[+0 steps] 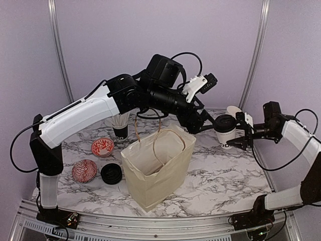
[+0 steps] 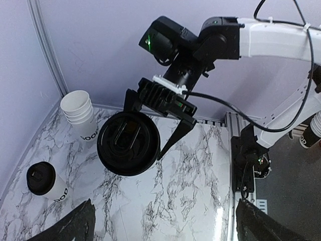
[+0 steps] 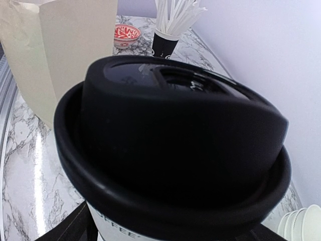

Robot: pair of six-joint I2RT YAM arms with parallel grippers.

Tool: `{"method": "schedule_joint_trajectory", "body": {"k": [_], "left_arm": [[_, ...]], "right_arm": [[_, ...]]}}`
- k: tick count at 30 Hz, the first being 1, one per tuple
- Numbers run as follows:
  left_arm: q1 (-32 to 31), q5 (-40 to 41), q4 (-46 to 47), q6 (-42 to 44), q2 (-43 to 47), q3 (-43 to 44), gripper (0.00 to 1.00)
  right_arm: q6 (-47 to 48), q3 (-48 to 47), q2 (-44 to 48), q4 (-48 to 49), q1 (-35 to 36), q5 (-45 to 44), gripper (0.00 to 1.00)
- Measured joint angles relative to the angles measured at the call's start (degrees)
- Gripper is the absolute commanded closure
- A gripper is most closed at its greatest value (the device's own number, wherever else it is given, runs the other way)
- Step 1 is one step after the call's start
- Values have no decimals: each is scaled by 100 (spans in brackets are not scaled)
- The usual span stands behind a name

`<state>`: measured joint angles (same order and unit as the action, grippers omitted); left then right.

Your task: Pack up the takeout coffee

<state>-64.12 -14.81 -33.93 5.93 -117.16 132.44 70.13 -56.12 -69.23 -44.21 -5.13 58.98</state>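
My right gripper (image 1: pixel 236 136) is shut on a takeout coffee cup (image 1: pixel 225 131), white with a black lid, and holds it upright to the right of the open paper bag (image 1: pixel 158 165). The lid (image 3: pixel 170 130) fills the right wrist view. The left wrist view shows the same cup (image 2: pixel 129 143) from above between the right gripper's fingers (image 2: pixel 175 136). A second lidded coffee cup (image 2: pixel 45 182) stands on the table. My left gripper (image 1: pixel 193 124) is open and empty, high above the table. Its fingers (image 2: pixel 70 226) show at the bottom corners of the left wrist view.
A stack of lidless white cups (image 1: pixel 235 111) stands at the back right. A black cup of white sticks (image 1: pixel 120 125) stands behind the bag. Two red-patterned bowls (image 1: pixel 102 146) (image 1: pixel 84 170) and a stack of black lids (image 1: pixel 111 173) lie left of the bag.
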Motion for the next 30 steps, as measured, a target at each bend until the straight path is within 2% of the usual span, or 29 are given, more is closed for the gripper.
{"method": "schedule_joint_trajectory", "body": {"k": [4, 14, 22, 30], "left_arm": [[-72, 66, -15, 72, -343, 0, 1], [-184, 164, 131, 387, -557, 59, 1], [-245, 374, 138, 568, -699, 57, 7], [-254, 243, 136, 638, -699, 57, 13]], "right_arm": [[160, -164, 4, -483, 267, -15, 23], [302, -575, 170, -1272, 1252, -313, 23], [337, -629, 212, -1611, 1429, -474, 23], [393, -935, 229, -1873, 1517, -599, 22]]}}
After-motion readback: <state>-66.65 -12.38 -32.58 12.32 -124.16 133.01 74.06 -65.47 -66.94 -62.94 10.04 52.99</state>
